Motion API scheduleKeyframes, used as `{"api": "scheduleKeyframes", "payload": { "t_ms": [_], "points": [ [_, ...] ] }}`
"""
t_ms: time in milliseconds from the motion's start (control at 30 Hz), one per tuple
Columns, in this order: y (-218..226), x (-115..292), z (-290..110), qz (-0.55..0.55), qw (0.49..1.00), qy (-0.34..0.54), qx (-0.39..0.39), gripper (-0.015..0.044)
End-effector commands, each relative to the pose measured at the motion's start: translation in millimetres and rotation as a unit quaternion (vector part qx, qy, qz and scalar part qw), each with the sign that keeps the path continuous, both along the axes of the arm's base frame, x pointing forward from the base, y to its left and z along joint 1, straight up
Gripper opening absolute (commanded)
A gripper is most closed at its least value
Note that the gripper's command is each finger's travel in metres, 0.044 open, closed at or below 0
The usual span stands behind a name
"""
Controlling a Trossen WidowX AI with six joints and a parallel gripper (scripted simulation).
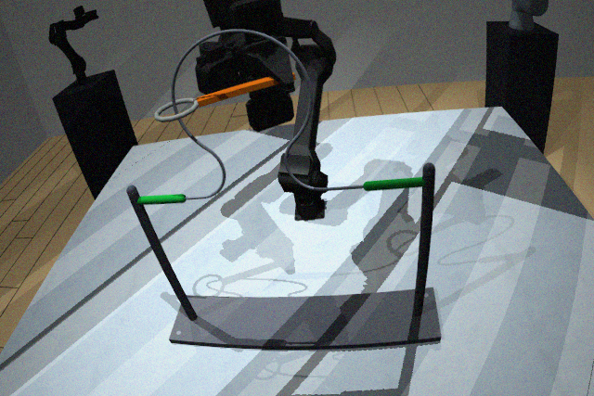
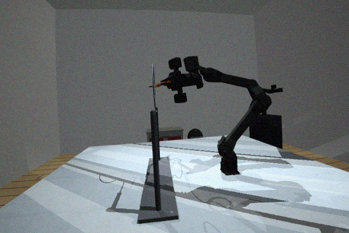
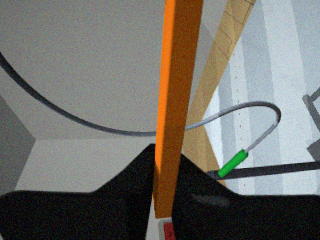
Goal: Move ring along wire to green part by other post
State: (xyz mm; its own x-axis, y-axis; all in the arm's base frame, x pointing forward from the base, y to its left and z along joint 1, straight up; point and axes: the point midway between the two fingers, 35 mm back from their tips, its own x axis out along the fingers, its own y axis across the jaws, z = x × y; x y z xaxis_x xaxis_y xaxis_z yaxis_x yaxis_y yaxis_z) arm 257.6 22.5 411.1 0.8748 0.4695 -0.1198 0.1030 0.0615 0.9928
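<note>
Clamped on the orange handle (image 1: 237, 89), the claw (image 1: 276, 81) holds it nearly level, high above the worktop (image 1: 489, 257). Its ring (image 1: 175, 109) encircles the grey wire (image 1: 178, 66) on the loop's left side, up and right of the left green part (image 1: 161, 198).

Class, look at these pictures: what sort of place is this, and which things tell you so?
Probably a robot test room or lab. A table carries a wire strung between two posts, an arm's gripper holds the ring's handle, and another arm stands on a pedestal.

Two black pedestals (image 1: 93, 128) (one (image 1: 520, 75) far right) beside the striped table (image 1: 503, 286).
</note>
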Motion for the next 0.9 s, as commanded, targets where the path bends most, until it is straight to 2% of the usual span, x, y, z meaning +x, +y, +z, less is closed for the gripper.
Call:
{"api": "scheduleKeyframes", "payload": {
  "t_ms": [0, 867],
  "points": [
    [-1, 1, 0, -0.001, 1.0, -0.001, -0.025, -0.015],
    [-3, 1, -11, -0.004, 0.982, 0.006, -0.187, -0.015]
  ]
}}
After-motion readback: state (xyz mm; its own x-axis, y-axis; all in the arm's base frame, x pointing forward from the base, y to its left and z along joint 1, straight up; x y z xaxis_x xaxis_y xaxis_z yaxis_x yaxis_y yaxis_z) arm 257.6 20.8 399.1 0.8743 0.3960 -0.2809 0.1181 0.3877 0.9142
